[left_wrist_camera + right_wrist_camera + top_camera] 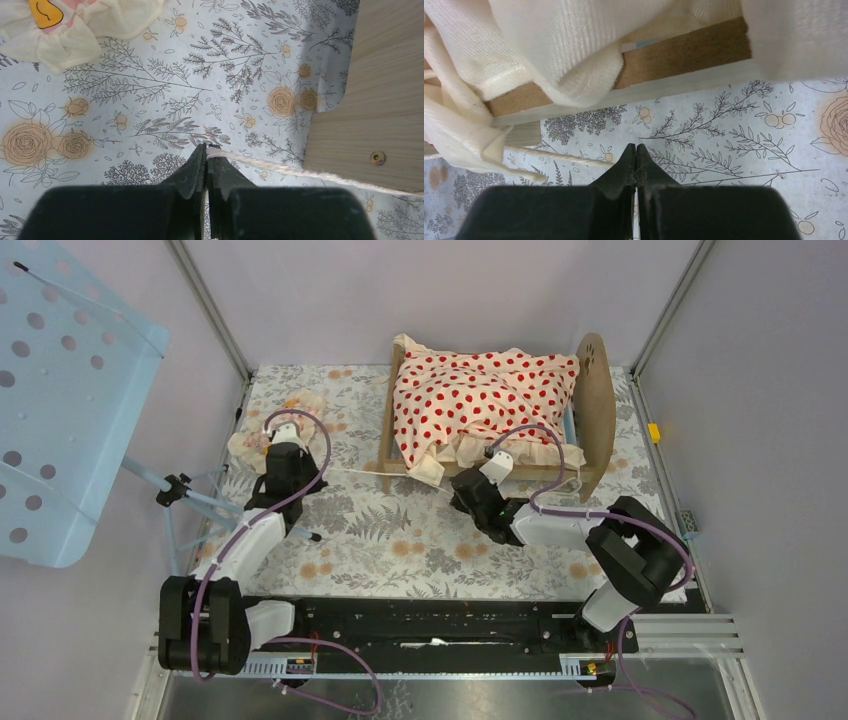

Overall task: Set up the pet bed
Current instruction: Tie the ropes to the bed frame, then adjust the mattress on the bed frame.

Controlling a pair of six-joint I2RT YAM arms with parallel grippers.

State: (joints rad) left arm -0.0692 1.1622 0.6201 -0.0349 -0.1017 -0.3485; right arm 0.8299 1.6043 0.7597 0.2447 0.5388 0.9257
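Your left gripper [206, 150] is pinched shut on a cream string [300, 172] running toward the pet bed [596, 390], which stands far across the table [400, 540] under a dotted blanket [480, 390]. Your right gripper [636, 149] is closed beside its rail.

Left arm [240, 550]: rises from its base at lower left, upper link upright, forearm stretched forward and slightly right, wrist bent down. Left gripper [207, 150] aims downward; its fingers [192, 170] are pressed flat together, the end of a cream cord [300, 172] pinched at their very tips.

Right arm [560, 525]: base at lower right, elbow raised high over it, forearm folded inward to the left, wrist low and angled forward-left. Right gripper [635, 149] tilts down; both fingers meet tip to tip with no gap, nothing visibly between them.

The two wrists sit well apart, the left one farther left and about level with the right.
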